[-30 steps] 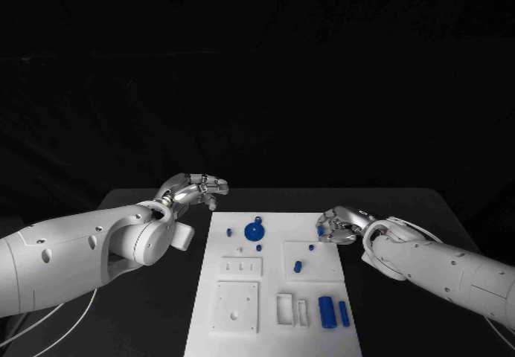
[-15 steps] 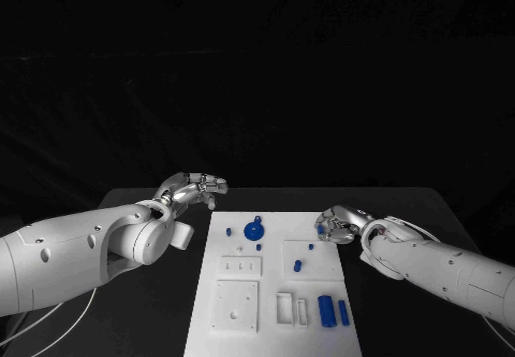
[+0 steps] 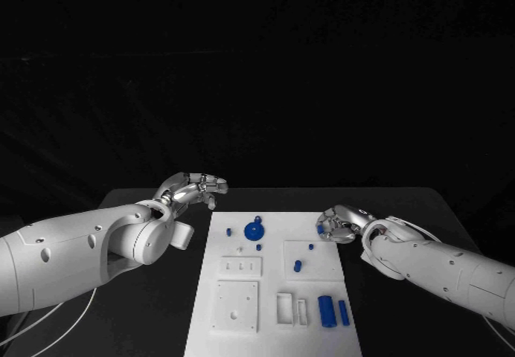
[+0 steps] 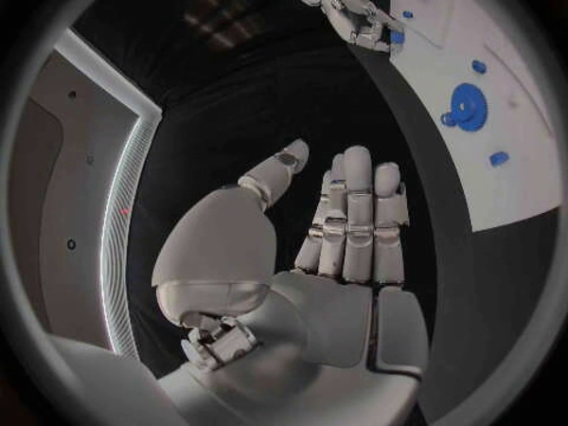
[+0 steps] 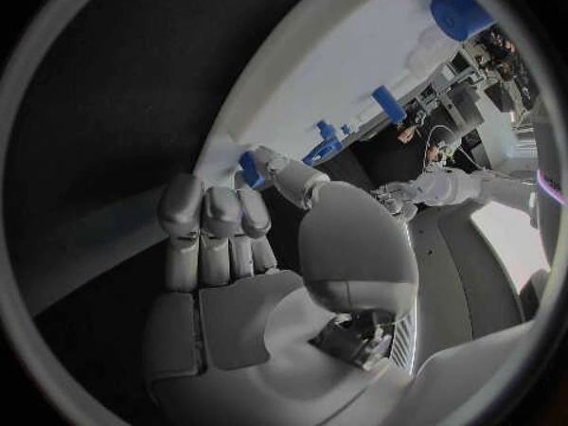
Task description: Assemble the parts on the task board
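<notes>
Right hand (image 3: 339, 225) seemingly pinches blue part (image 5: 251, 168); left hand (image 3: 196, 189) open

Head camera looks down; wrist cameras sit behind palms, sharing the task board (image 3: 269, 290).

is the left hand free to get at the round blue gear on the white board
Probably yes: the left hand is empty, beside the white board's far corner, with nothing between it and the round blue gear.

A robotics lab, set up as a dark test cell. A black table (image 3: 397, 204) carries a white task board (image 3: 269, 297) under black surroundings. The right wrist view catches benches cluttered with equipment (image 5: 473, 62) at the room's edge.
</notes>
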